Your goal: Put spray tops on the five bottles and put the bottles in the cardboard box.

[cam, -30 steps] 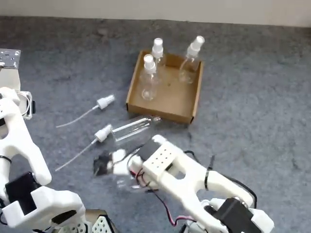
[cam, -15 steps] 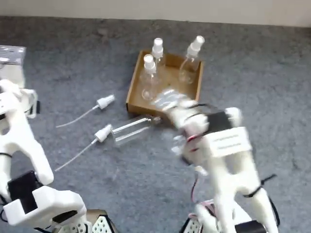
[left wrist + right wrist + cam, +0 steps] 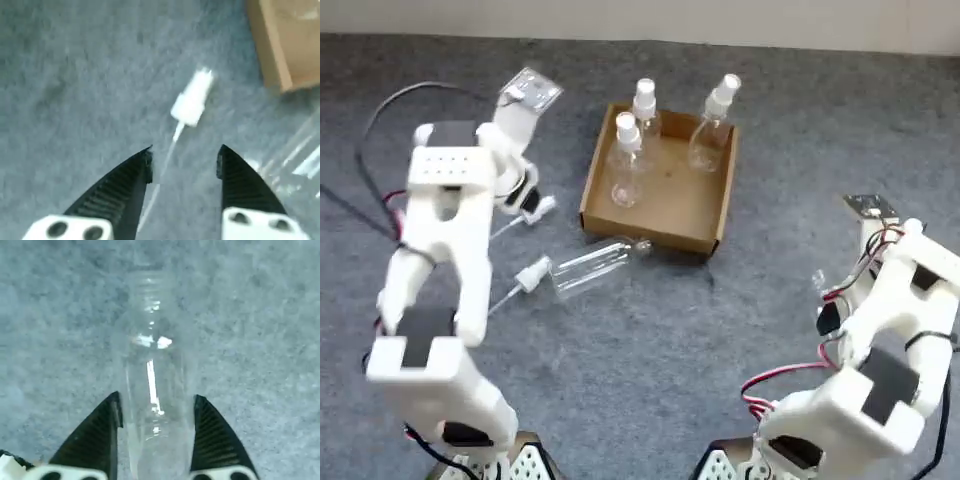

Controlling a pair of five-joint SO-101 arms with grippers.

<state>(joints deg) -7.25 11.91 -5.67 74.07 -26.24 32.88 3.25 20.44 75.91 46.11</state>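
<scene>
White plastic spray top point(image 3: 192, 100) lies on grey carpet point(image 3: 800, 120) just ahead of the left gripper point(image 3: 185, 149), whose fingers stand wide apart over its thin tube. Cardboard box point(image 3: 705, 235), centre, holds three capped bottles point(image 3: 625, 160) in the high view, with an uncapped bottle point(image 3: 595, 265) lying beside its near wall. Right gripper point(image 3: 157, 396), well right of the box, clamps a clear bottle point(image 3: 152, 355) between both fingers, the grip plain in its wrist view.
</scene>
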